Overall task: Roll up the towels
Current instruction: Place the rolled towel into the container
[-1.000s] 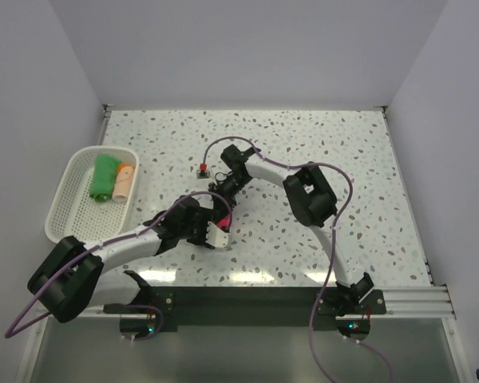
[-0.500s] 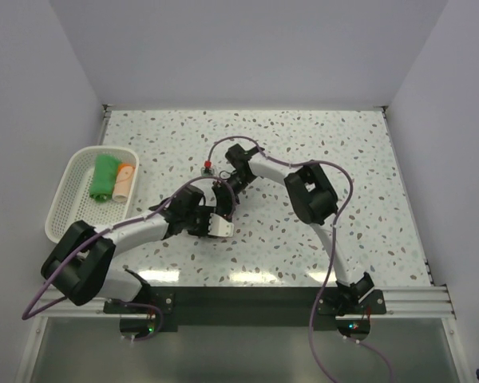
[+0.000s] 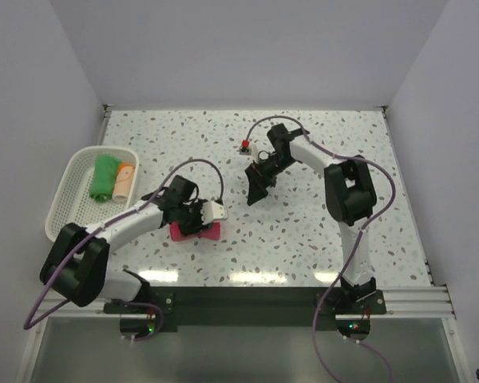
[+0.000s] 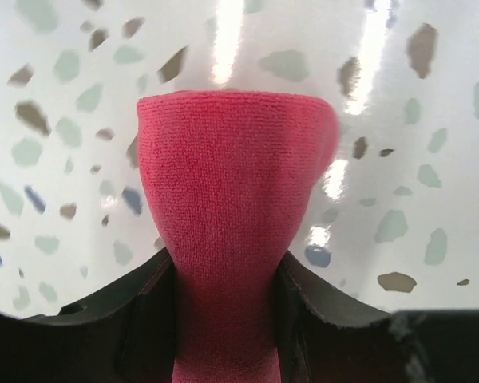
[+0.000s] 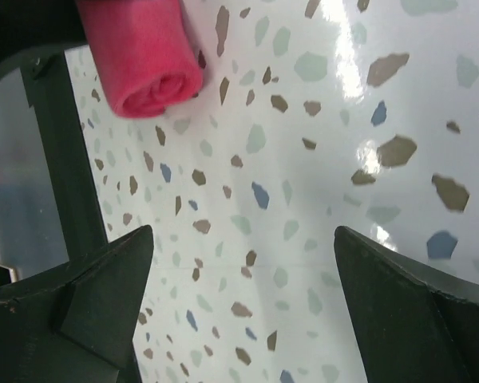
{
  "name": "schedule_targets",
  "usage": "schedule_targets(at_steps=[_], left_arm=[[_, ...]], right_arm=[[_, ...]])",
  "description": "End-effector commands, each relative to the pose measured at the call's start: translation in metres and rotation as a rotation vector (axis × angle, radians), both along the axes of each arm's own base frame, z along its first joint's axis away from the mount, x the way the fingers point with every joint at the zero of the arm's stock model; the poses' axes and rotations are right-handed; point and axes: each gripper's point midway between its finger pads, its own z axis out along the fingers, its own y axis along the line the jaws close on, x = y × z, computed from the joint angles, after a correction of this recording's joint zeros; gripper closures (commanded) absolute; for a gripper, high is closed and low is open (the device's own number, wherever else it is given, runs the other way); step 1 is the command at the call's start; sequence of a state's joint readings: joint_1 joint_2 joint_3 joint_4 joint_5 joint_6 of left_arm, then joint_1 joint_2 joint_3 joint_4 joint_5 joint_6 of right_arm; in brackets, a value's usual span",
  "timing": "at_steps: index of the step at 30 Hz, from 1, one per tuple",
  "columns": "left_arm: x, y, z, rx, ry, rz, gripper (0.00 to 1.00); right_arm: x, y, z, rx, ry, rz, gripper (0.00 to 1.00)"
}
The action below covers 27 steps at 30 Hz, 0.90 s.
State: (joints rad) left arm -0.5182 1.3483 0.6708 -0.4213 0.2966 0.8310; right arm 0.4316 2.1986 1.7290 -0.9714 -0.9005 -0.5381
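A pink-red towel (image 3: 211, 232), rolled into a tube, lies on the speckled table in front of the left arm. My left gripper (image 3: 194, 218) is shut on its middle; in the left wrist view the roll (image 4: 235, 175) is pinched narrow between the jaws of that gripper (image 4: 223, 281). My right gripper (image 3: 255, 190) hangs open to the right of the roll, apart from it. The right wrist view shows its gripper (image 5: 243, 267) spread wide over bare table, with the roll's spiral end (image 5: 148, 68) at the upper left. A green towel (image 3: 105, 177) and a peach-orange towel (image 3: 125, 180) lie rolled in the basket.
The white mesh basket (image 3: 64, 191) stands at the table's left edge. A small red connector (image 3: 244, 146) on the right arm's cable hangs behind the right gripper. White walls close the table in at the back and both sides.
The right gripper has opened, let go of the pink-red roll and drawn back to the right. The left gripper has closed on the roll.
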Motion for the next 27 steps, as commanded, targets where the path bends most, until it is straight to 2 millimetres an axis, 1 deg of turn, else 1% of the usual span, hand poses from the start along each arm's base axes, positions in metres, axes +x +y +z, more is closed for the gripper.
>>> schedule_targets(at_steps=[1, 2, 3, 5, 6, 8, 9, 10, 11, 12, 14, 15, 16, 17, 18, 19, 20, 22, 23, 24, 25, 27], left_arm=[[0.013, 0.011, 0.031, -0.088, 0.167, 0.287, 0.99], [0.023, 0.013, 0.042, -0.122, 0.156, 0.326, 1.00], [0.044, 0.021, 0.065, -0.160, 0.113, 0.392, 1.00], [0.061, 0.032, 0.087, -0.202, 0.085, 0.473, 1.00], [0.077, 0.047, 0.106, -0.218, 0.048, 0.534, 1.00], [0.093, 0.073, 0.123, -0.219, 0.005, 0.620, 1.00], [0.108, 0.101, 0.142, -0.230, -0.048, 0.704, 1.00], [0.116, 0.119, 0.150, -0.226, -0.084, 0.750, 1.00], [0.124, 0.146, 0.159, -0.195, -0.137, 0.827, 1.00], [0.135, 0.184, 0.176, -0.188, -0.225, 0.925, 1.00], [0.142, 0.230, 0.191, -0.140, -0.325, 1.030, 1.00], [0.145, 0.261, 0.202, -0.121, -0.390, 1.100, 1.00], [0.146, 0.278, 0.207, -0.088, -0.430, 1.150, 1.00], [0.142, 0.299, 0.205, -0.014, -0.462, 1.218, 1.00], [0.144, 0.316, 0.212, 0.021, -0.526, 1.258, 1.00], [0.144, 0.325, 0.213, 0.055, -0.561, 1.281, 1.00], [0.141, 0.344, 0.214, 0.105, -0.617, 1.338, 1.00], [0.139, 0.359, 0.214, 0.144, -0.669, 1.383, 1.00], [0.135, 0.366, 0.204, 0.179, -0.669, 1.414, 1.00], [0.138, 0.373, 0.208, 0.186, -0.715, 1.432, 1.00], [0.139, 0.377, 0.206, 0.199, -0.729, 1.445, 1.00], [0.140, 0.388, 0.193, 0.232, -0.747, 1.480, 1.00]], right_arm=[[-0.008, -0.010, 0.035, 0.014, -0.065, -0.019, 0.02], [-0.007, -0.013, 0.038, 0.019, -0.065, -0.031, 0.02], [-0.009, -0.016, 0.038, 0.018, -0.058, -0.039, 0.01], [-0.006, -0.024, 0.046, 0.027, -0.064, -0.067, 0.02], [-0.006, -0.026, 0.047, 0.029, -0.062, -0.074, 0.02], [-0.002, -0.032, 0.051, 0.029, -0.065, -0.094, 0.02], [-0.002, -0.033, 0.052, 0.029, -0.066, -0.100, 0.02], [-0.001, -0.035, 0.054, 0.030, -0.067, -0.107, 0.02], [-0.001, -0.035, 0.056, 0.030, -0.070, -0.110, 0.01], [-0.001, -0.036, 0.056, 0.029, -0.071, -0.113, 0.02], [0.002, -0.036, 0.057, 0.030, -0.075, -0.128, 0.02], [0.001, -0.036, 0.056, 0.030, -0.069, -0.133, 0.02], [0.002, -0.036, 0.057, 0.032, -0.068, -0.139, 0.02], [0.002, -0.035, 0.058, 0.035, -0.063, -0.143, 0.02], [0.003, -0.034, 0.059, 0.038, -0.059, -0.146, 0.01], [0.004, -0.034, 0.060, 0.042, -0.054, -0.147, 0.02], [0.004, -0.033, 0.061, 0.042, -0.050, -0.148, 0.01], [0.005, -0.032, 0.061, 0.042, -0.039, -0.148, 0.01], [0.004, -0.032, 0.061, 0.039, -0.030, -0.151, 0.02], [0.005, -0.031, 0.062, 0.039, -0.031, -0.154, 0.01], [0.006, -0.032, 0.060, 0.036, -0.029, -0.156, 0.01], [0.007, -0.032, 0.061, 0.030, -0.028, -0.161, 0.01]])
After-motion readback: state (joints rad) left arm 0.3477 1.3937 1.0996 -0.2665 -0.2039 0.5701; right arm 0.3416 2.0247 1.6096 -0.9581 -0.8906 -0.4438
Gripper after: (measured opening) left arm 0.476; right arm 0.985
